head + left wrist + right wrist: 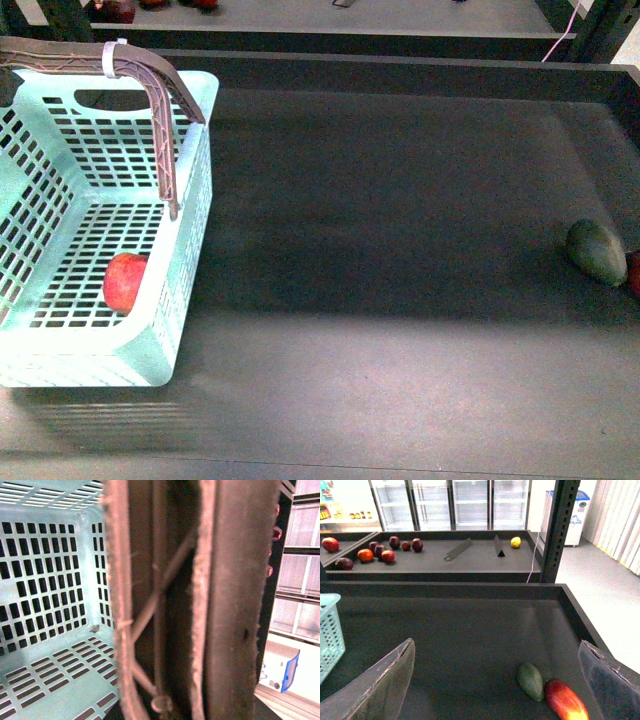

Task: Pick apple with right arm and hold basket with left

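The mint-green basket (190, 250) stands at the left of the dark table, and its corner shows in the right wrist view (330, 630). A round red apple (124, 282) lies on its slotted floor against the right wall. My left gripper is shut on the basket's brownish ribbed handle (225, 605), which fills the left wrist view and hides the fingers. The handle (160, 90) arches over the basket in the front view. My right gripper (497, 660) is open and empty above the table's right part, far from the basket. Neither arm shows in the front view.
A dark green oval fruit (597, 252) lies near the table's right edge, also in the right wrist view (531, 681). A red-and-yellow oblong fruit (565, 701) touches it. A raised rim (400, 60) borders the table's far side. Several fruits (375, 550) lie on the table behind.
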You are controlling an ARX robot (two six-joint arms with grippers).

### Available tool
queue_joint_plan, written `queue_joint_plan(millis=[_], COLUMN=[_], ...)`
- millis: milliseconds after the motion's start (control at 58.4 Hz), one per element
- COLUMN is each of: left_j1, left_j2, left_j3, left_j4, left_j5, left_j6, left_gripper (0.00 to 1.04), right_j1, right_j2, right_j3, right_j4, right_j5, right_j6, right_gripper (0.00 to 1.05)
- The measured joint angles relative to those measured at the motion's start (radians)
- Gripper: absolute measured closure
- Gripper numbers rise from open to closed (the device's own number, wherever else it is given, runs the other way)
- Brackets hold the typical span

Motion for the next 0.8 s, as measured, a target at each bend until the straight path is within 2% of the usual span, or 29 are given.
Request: queue_joint_plan(millis=[68, 103, 205, 325, 531, 805], left_j1=[0.0, 0.0, 0.0, -0.002, 0.001, 0.019], left_j2=[-0.004, -0.006, -0.027, -0.072, -0.207, -0.373], left_j3=[-0.002, -0.002, -0.01, -0.013, -0.084, -0.184], left_j4=[-0.013, -0.018, -0.045, -0.069, -0.106, -0.183], left_j5=[0.0, 0.003, 0.018, 0.033, 0.057, 0.074], left_j6=[-0.002, -0.003, -0.003, -0.003, -0.01, -0.004], left_gripper=[0.9, 0.86, 0.63, 0.45, 0.08, 0.07], right_j1=[0.0, 0.0, 0.0, 0.0, 0.0, 0.0], right_j2=[0.0, 0.0, 0.0, 0.0, 0.0, 0.0], right_j3=[0.0, 0.0, 0.0, 0.0, 0.0, 0.0], right_j4=[0.0, 0.0, 0.0, 0.0, 0.0, 0.0], right_j5=[0.0, 0.0, 0.0, 0.0, 0.0, 0.0], right_j6=[0.0, 0.0, 0.0, 0.0, 0.0, 0.0], right_gripper=[0.09, 0.09, 0.09, 0.09, 0.09, 0.09])
